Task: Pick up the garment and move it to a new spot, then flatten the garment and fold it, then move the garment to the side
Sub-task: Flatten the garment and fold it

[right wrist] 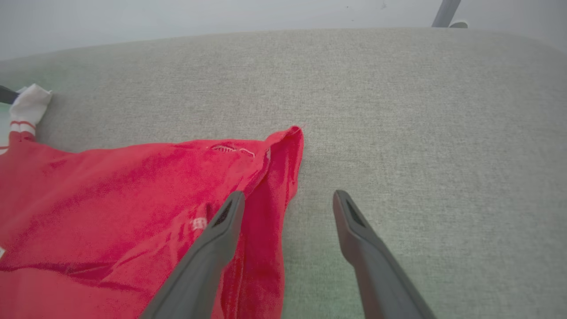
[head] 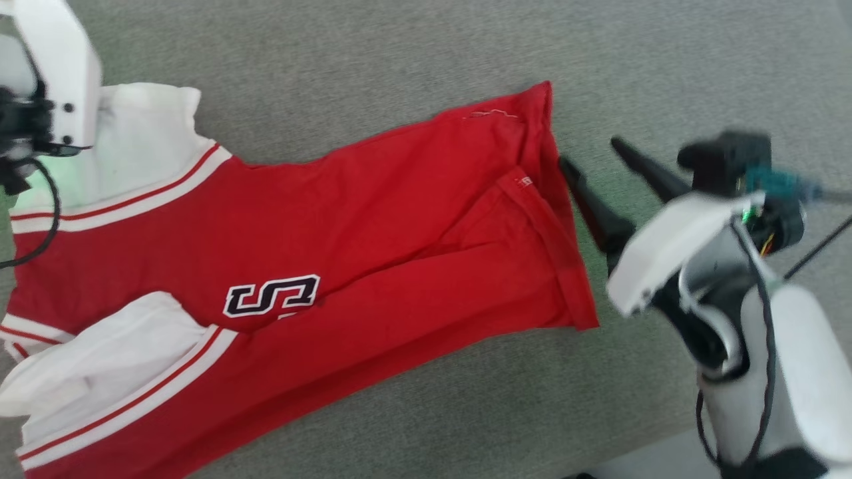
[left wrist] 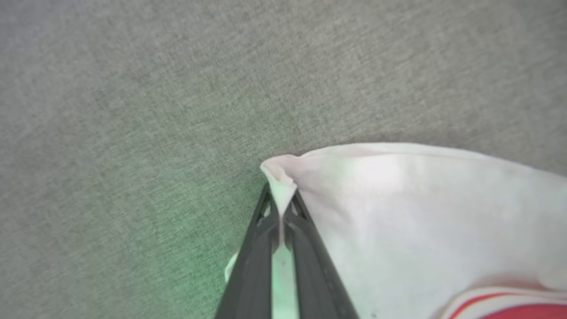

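The red garment (head: 373, 233) lies spread across the grey cushion, with white cuff bands at the left and a dark "S" logo near its middle. In the left wrist view my left gripper (left wrist: 280, 208) is shut on a pinched corner of the garment's white cuff (left wrist: 421, 212). My right gripper (head: 589, 153) stands open just beside the garment's right hem, holding nothing. In the right wrist view one of its fingers (right wrist: 221, 230) overlaps the red hem (right wrist: 274, 186) and the other is over bare cushion.
The grey fabric cushion (head: 413, 60) extends around the garment on the far and right sides. Its front edge shows at the lower right. A pale wall and a grey leg (right wrist: 445, 13) lie beyond the cushion's far edge.
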Motion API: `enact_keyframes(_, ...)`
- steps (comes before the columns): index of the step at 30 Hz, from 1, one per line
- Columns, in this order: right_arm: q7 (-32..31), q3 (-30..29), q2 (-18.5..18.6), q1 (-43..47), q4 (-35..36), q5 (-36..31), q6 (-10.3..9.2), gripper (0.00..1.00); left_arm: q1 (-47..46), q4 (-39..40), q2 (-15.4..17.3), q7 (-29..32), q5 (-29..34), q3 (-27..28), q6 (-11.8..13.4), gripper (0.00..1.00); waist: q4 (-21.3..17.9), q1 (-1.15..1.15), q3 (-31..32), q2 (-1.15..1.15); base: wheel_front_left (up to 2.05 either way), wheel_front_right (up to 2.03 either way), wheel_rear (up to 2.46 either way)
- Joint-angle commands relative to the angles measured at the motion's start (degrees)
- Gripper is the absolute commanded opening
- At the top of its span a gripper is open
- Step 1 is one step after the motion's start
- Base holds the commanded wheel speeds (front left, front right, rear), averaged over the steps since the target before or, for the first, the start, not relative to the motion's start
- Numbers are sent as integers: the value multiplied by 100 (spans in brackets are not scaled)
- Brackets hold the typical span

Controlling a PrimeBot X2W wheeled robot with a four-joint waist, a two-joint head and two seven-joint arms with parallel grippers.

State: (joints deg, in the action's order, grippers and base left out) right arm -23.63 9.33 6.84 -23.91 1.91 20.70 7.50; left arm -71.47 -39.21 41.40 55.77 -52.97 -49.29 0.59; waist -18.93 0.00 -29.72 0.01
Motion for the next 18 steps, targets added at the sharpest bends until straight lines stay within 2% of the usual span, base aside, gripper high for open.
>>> enact_keyframes(1, -190, 18, 7, -240, -93, 17, -2, 100, 354, -154, -120, 78, 52, -230, 16, 0, 85, 0, -41, -1, 0, 0, 0)
enact_keyframes(9, -1406, 142, 139, -1536, -1017, -128, -1, 100, 59, -160, -427, -85, 118, -232, -28, 0, 399, 0, -129, -1, 0, 0, 0)
enact_keyframes(10, -1757, 264, 186, -1854, -1351, -78, -2, 100, -11, -204, -527, -118, 117, -242, -33, 0, 487, 0, -151, -1, 0, 0, 0)
enact_keyframes(14, -2498, 571, 326, -2371, -2018, -48, -2, 100, -105, -306, -711, -221, 132, -253, -71, 0, 630, 0, -167, -1, 0, 0, 0)
enact_keyframes(18, -3217, 950, 389, -2536, -2586, 218, 1, 100, -162, -412, -880, -348, 134, -262, -132, 0, 760, 0, -150, -1, 0, 0, 0)
